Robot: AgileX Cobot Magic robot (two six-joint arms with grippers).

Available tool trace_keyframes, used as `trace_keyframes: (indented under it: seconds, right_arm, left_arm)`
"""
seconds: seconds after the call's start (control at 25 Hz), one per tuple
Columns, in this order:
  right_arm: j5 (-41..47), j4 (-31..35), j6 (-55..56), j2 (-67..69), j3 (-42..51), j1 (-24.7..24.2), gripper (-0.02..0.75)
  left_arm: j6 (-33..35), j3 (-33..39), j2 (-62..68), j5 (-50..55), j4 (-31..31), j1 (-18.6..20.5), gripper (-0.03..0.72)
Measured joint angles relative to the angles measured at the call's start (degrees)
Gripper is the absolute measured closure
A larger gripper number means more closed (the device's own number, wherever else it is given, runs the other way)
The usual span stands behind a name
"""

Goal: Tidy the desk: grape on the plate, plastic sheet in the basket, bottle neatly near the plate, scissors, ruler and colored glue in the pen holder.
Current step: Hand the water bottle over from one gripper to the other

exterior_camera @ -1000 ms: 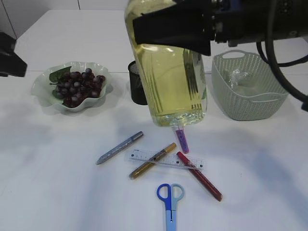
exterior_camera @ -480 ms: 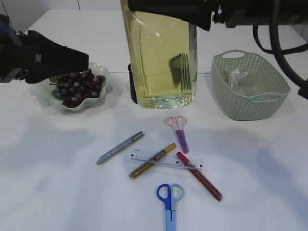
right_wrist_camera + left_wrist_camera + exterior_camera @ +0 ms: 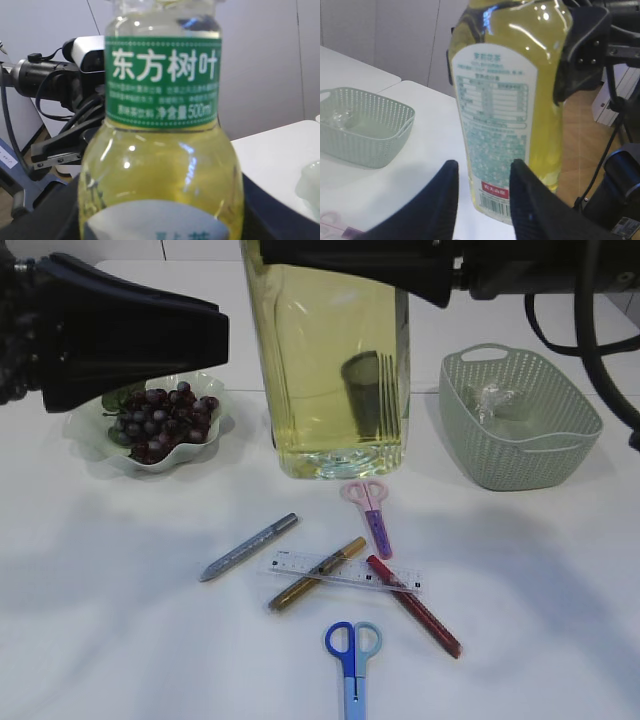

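Exterior view: square ribbed clear bottle (image 3: 330, 360), woven basket (image 3: 520, 420).

The outside camera looked down at a slant across the white table (image 3: 120, 630), with the bottle (image 3: 335, 360) very close in front. The left wrist camera looked sideways at the same bottle from close by. The right wrist camera stared at its neck from right up close.
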Motion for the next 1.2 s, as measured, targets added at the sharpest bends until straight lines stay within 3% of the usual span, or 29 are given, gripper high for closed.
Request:
trace_keyframes:
  seconds: [0.12,0.36,0.44,0.88,1.2]
  right_arm:
    - [0.38,0.0,0.0,0.0,0.0,0.0,0.276]
    - [1.44,0.0,0.0,0.0,0.0,0.0,0.276]
    - [1.57,0.0,0.0,0.0,0.0,0.0,0.276]
    - [1.9,0.0,0.0,0.0,-0.1,0.0,0.276]
    - [1.9,0.0,-0.11,0.0,-0.1,0.0,0.276]
  left_arm:
    - [0.36,0.0,0.0,1.31,-0.13,0.0,0.387]
    - [0.36,0.0,0.92,1.73,-3.08,-1.19,0.12]
    - [0.36,0.0,2.28,1.78,-3.44,-2.54,0.076]
    - [4.16,0.0,8.43,6.33,-8.18,-4.31,0.053]
    - [5.0,-2.23,9.23,6.83,-6.06,-4.36,0.057]
